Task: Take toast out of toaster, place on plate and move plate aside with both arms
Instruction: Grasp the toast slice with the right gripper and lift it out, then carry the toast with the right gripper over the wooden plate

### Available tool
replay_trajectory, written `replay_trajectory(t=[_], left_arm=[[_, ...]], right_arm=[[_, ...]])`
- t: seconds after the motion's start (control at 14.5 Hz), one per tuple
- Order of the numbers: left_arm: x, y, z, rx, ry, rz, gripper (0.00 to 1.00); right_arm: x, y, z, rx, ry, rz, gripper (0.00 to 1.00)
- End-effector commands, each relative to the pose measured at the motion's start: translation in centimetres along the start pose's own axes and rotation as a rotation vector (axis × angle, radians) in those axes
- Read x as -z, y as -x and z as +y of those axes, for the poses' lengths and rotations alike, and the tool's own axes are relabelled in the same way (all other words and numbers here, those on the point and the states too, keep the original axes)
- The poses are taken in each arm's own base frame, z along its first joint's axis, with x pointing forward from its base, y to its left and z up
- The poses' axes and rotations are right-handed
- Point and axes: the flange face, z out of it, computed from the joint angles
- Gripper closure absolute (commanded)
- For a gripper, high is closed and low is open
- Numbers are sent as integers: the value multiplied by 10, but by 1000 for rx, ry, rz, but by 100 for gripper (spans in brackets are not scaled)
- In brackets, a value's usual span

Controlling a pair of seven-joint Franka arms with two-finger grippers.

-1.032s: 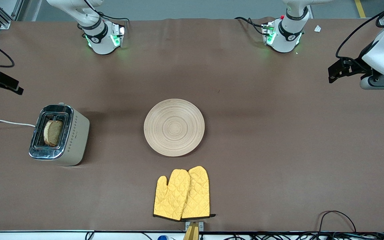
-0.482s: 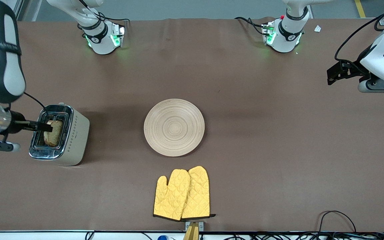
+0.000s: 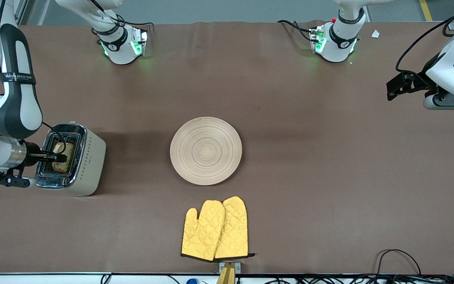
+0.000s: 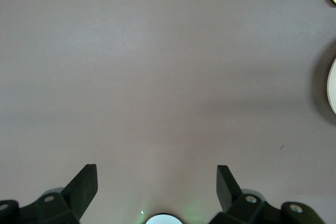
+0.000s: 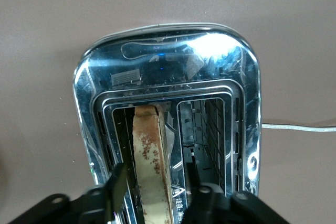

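Right claw [image 3: 59,157] now lower over toaster [image 3: 70,159], fingers narrowed astride toast [image 5: 151,156] in slot, grip unconfirmed. Left claw [image 4: 156,182] wide, waiting, unmoved, well apart from toaster. Plate [image 3: 205,150] unmoved beside toaster.

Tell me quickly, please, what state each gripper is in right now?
Left gripper: open, empty, waiting over bare table.
Right gripper: at the toaster, one finger on each side of the toast; grip cannot be told.
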Motion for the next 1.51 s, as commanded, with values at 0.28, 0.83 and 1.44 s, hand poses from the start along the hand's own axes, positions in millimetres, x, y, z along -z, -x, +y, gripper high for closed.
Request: replay_trajectory(t=[0.28, 0.83, 1.44], left_arm=[[7, 2, 0, 4, 12, 2, 0], [8, 1, -5, 12, 10, 5, 0], [8, 1, -12, 24, 12, 5, 0]], right_arm=[[12, 6, 1, 48, -15, -1, 94], [126, 62, -17, 74, -36, 62, 93], [91, 83, -223, 173, -116, 21, 91]])
